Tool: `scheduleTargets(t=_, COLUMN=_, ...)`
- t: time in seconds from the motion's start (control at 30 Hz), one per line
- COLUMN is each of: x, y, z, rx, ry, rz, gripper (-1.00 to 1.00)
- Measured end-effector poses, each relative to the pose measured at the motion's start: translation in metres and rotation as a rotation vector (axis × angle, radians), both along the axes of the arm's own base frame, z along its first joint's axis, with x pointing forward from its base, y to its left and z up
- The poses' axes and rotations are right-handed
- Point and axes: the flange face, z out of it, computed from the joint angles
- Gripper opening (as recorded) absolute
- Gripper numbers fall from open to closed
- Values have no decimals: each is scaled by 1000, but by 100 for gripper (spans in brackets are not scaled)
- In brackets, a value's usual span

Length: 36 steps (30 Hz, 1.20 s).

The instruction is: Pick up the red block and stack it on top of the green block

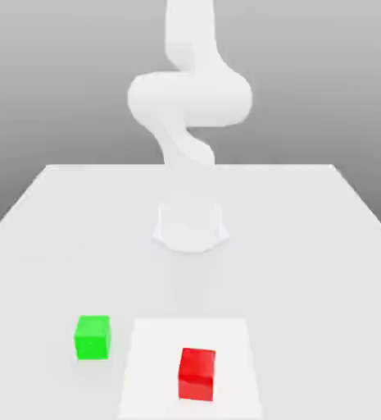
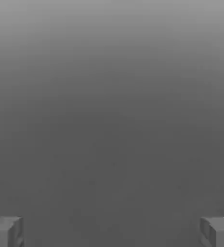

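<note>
Jaws point(image 2: 112, 232) spread wide in hand view, nothing between them. Red block point(image 1: 197, 375) on white patch point(image 1: 156, 361) of counter point(image 1: 308, 287), apart from jaws; green block point(image 1: 92, 338) near the patch, toward exterior view's left

In the exterior view, open tabletop point(image 1: 308, 287) lay between the green block point(image 1: 92, 337) and the arm's base point(image 1: 190, 228). A gap separated the green block from the red block point(image 1: 197, 375), and nothing covered either block's top.
</note>
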Motion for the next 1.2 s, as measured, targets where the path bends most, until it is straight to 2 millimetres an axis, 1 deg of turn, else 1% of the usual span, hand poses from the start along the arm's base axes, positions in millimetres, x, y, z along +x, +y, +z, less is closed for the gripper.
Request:
scheduleTargets(t=0.07, x=26, y=1, z=-38, rx=1, ry=65, rz=-10, gripper=0)
scheduleTargets(t=0.17, x=56, y=2, z=-95, rx=3, ry=159, rz=-23, gripper=0)
scheduleTargets(t=0.27, x=78, y=3, z=-154, rx=6, ry=251, rz=-36, gripper=0)
scheduleTargets(t=0.37, x=92, y=4, z=-215, rx=11, ry=343, rz=-48, gripper=0)
scheduleTargets(t=0.47, x=98, y=4, z=-276, rx=17, ry=435, rz=-60, gripper=0)
scheduleTargets(t=0.57, x=95, y=5, z=-337, rx=24, ry=527, rz=-71, gripper=0)
scheduleTargets(t=0.7, x=80, y=7, z=-415, rx=36, ry=650, rz=-84, gripper=0)
scheduleTargets(t=0.77, x=70, y=8, z=-450, rx=41, ry=701, rz=-90, gripper=0)
scheduleTargets(t=0.93, x=67, y=9, z=-514, rx=44, ry=721, rz=-93, gripper=0)
scheduleTargets(t=0.97, x=66, y=9, z=-521, rx=44, ry=721, rz=-93, gripper=-100)
scheduleTargets(t=1.13, x=66, y=9, z=-521, rx=43, ry=720, rz=-93, gripper=-100)
scheduleTargets(t=1.17, x=66, y=9, z=-525, rx=43, ry=720, rz=-93, gripper=-100)
scheduleTargets(t=1.2, x=66, y=9, z=-521, rx=44, ry=721, rz=-93, gripper=-100)
